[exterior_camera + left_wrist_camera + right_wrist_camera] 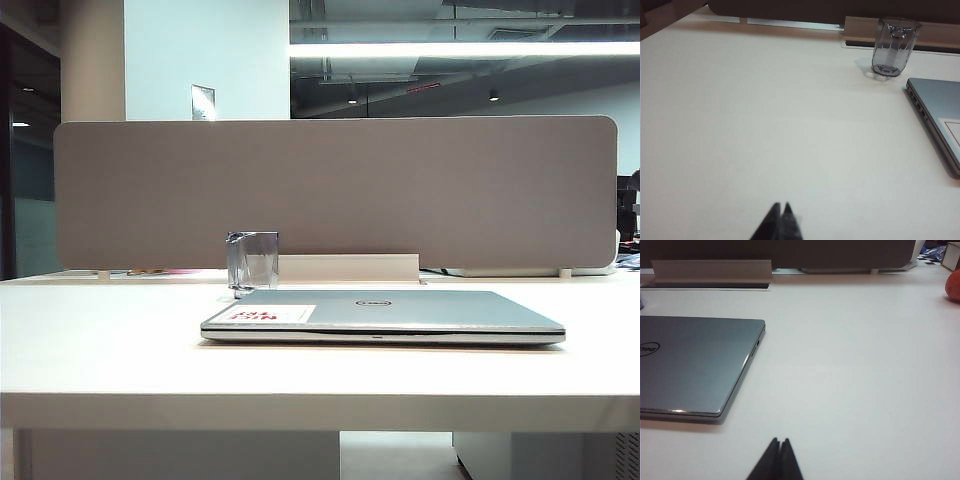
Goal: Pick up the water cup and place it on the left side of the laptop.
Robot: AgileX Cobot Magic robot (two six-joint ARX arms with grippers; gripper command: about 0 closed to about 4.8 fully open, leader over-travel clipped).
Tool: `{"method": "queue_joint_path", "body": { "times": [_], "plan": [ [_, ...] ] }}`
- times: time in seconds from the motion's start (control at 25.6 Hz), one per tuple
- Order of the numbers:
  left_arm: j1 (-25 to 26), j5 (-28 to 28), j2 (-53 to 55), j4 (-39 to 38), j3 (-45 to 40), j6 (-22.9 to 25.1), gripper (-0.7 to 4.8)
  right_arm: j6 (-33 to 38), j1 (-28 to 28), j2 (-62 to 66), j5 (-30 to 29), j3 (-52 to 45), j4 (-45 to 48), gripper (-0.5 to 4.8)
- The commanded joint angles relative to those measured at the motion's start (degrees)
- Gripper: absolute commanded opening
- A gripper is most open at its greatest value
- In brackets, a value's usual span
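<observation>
White desk (100,340) bears upright water cup (252,262) behind closed laptop (400,312) lying crosswise; left hand (780,206), right hand (780,441) pinched closed.

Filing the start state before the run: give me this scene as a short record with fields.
cup: upright on the table, clear, grey-tinted, behind the laptop's rear left corner, apart from it
laptop: lid shut, flat at the table's middle, white sticker with red print on the lid
left gripper: shut, empty, over bare table, well short of the cup
right gripper: fingertips together, empty, near the laptop's right front corner
divider panel: stands along the table's far edge
task status: cup not yet picked up
</observation>
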Motion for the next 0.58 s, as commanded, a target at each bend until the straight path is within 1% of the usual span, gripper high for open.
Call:
{"method": "queue_joint_path", "body": {
  "times": [0.04,0.08,0.12,0.58],
  "plan": [
    [-0.04,0.33,0.02,0.31,0.17,-0.13,-0.06,-1.27,0.02,-0.04,0.46,-0.26,0.50,-0.01],
    [-0.04,0.33,0.02,0.31,0.17,-0.13,-0.06,-5.84,-0.07,-0.04,1.46,-0.26,0.68,-0.01],
    [-0.04,0.33,0.02,0.31,0.17,-0.13,-0.06,-7.91,-0.04,-0.04,2.45,-0.26,0.68,-0.01],
    [-0.04,0.39,0.04,0.37,0.17,0.20,-0.06,-8.17,0.04,-0.04,2.89,-0.26,0.68,-0.01]
  ]
}}
